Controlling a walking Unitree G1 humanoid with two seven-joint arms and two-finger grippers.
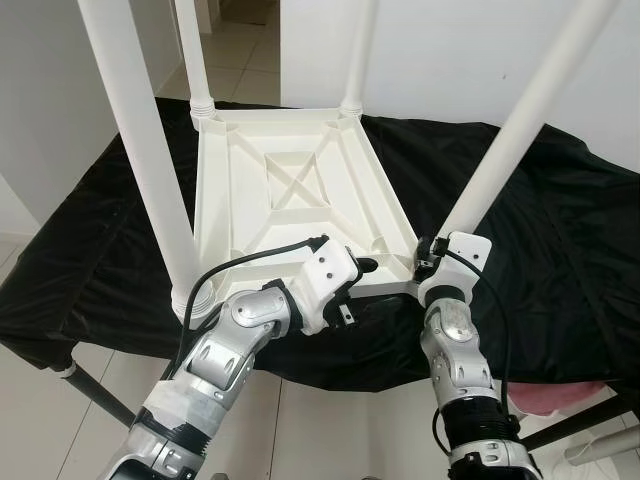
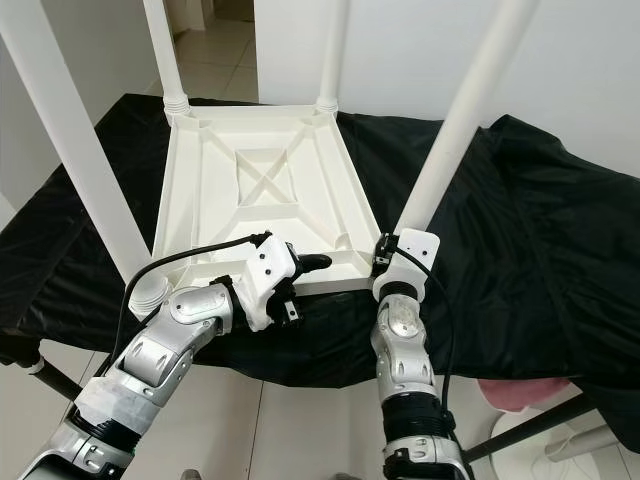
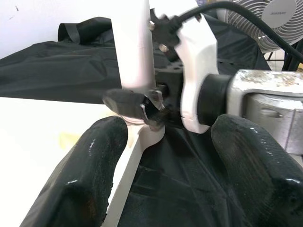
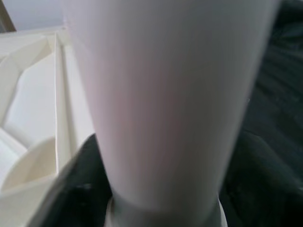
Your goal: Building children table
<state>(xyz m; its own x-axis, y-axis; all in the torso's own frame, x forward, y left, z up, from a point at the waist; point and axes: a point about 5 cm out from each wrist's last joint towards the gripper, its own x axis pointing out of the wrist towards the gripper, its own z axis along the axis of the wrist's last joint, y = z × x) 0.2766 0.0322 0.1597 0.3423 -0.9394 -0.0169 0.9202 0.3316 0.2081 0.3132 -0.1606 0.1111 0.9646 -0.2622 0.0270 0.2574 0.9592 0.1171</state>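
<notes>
Fingers: right gripper closed around the base of the near-right leg, at the corner socket of the tabletop. Left gripper fingers spread apart, poised at the tabletop's near edge, just beside that same corner.
Tabletop: white plastic, lying upside down on a bench draped in black cloth, ribbed underside up.
Legs: four, white, standing upright from the corners.
Fan: beyond the bench.

Smooth white plastic table; glossy black cloth.
</notes>
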